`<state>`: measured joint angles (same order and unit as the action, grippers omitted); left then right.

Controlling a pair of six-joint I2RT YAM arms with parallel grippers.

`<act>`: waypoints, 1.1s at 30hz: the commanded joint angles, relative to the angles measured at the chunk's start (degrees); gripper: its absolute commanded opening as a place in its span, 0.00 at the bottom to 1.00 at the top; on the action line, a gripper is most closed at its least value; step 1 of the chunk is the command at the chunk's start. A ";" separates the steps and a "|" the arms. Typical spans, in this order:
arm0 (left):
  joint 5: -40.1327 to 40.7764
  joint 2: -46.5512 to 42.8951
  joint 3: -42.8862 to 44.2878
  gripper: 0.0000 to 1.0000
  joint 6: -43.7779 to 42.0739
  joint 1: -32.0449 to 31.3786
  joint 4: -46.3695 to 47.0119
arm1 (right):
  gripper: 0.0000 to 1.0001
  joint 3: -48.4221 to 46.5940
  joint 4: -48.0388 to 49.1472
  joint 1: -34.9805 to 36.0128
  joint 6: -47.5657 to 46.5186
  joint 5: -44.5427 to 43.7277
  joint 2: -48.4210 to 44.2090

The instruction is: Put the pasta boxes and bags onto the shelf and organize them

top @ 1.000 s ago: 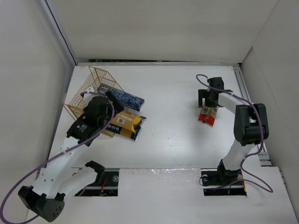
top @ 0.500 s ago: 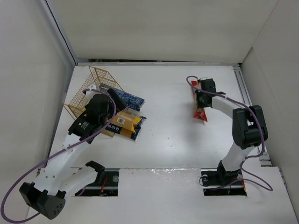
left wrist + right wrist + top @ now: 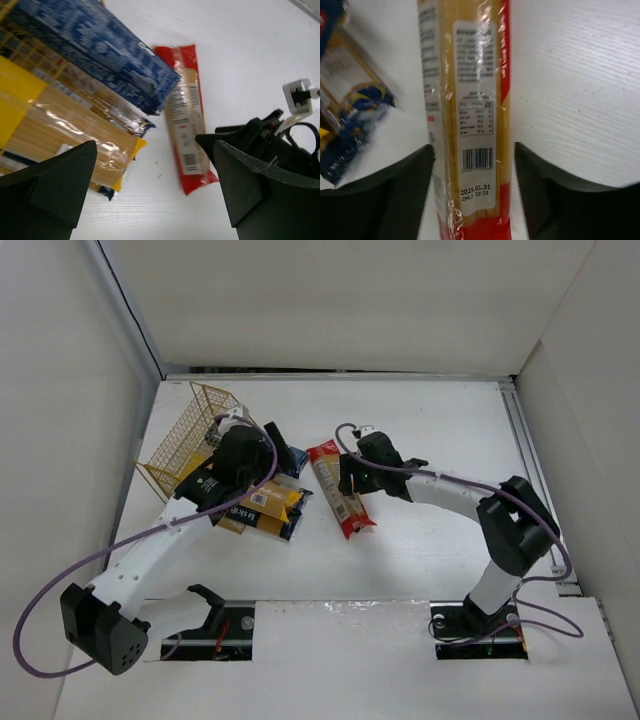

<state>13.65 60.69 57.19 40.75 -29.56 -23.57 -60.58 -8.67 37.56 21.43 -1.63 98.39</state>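
Right gripper (image 3: 472, 150) brackets the red-and-clear bag (image 3: 470, 75), which lies flat on the table between its fingers with the pinch unconfirmed, probably to stage it within reach of the left gripper (image 3: 146, 141), which hovers spread and empty with the shelf (image 3: 190, 425) just behind it.

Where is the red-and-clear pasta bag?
Top view: the bag lies on the table, just right of the pasta pile, between the right gripper's fingers.
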 commanded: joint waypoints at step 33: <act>9.73 54.97 29.64 1.00 26.04 -17.37 -7.89 | 0.96 19.27 -4.25 -32.38 -12.20 -6.55 -47.41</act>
<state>21.89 114.61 83.35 65.65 -47.83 -32.38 -41.36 -13.85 5.58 12.01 -10.02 50.96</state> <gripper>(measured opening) 0.997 0.961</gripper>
